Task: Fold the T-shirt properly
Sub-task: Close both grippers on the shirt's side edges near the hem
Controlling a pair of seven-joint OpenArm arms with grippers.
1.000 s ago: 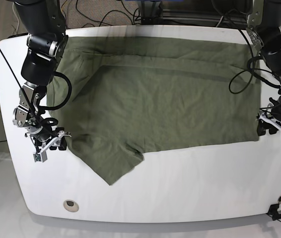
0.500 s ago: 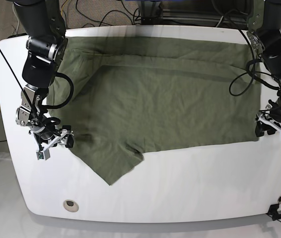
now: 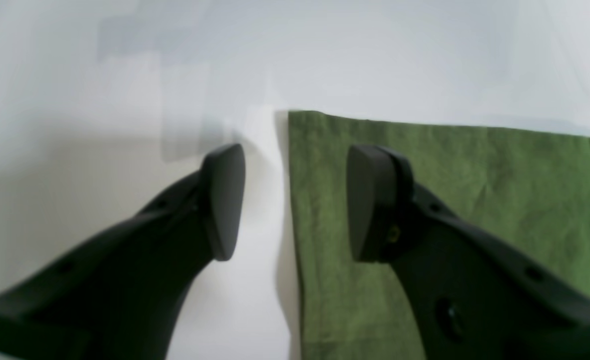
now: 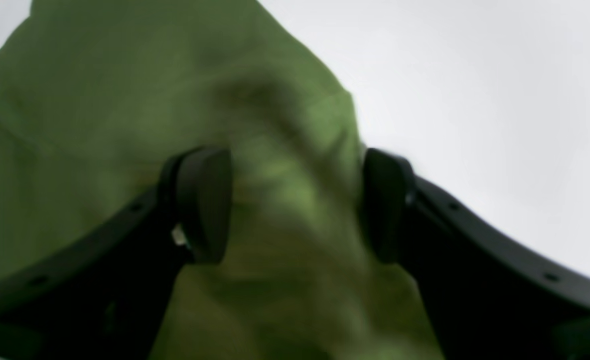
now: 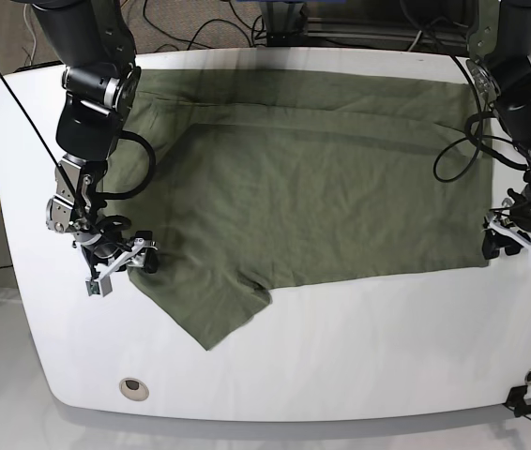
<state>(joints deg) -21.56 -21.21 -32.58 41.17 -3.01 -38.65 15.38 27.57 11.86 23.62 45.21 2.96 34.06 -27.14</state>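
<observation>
Item: one large plain olive-green short-sleeved cotton T-shirt (image 5: 312,187), slightly wrinkled, spread flat over the far and middle part of a white rounded-corner table (image 5: 359,366); one pointed flap of the cloth reaches toward the near edge at the base view's lower left, and a folded band runs along the far side. Left gripper (image 3: 295,200), black, two curved fingers with flat pads: jaws parted, nothing between the pads but table and cloth edge. In the left wrist view one finger (image 3: 222,200) stands over bare white table, the other finger (image 3: 375,200) over the green cloth, so that the straight side edge of the T-shirt (image 3: 450,200) and its square corner lie in the gap, about midway between the fingers; whether the tips touch the surface cannot be told. In the base view this gripper (image 5: 511,239) sits at the shirt's near corner on that view's right. Right gripper (image 4: 295,200), same make: jaws wide apart, gripping nothing. In the right wrist view a rumpled, blurred ridge of the T-shirt (image 4: 124,100) fills the gap between the pads; one finger (image 4: 202,200) is wholly over cloth, the other finger (image 4: 387,200) at the cloth's border with white table beyond. In the base view this gripper (image 5: 120,261) stands at the shirt's edge on that view's left, just beside the pointed flap. Black cables (image 5: 190,19) lie on the floor beyond the table.
</observation>
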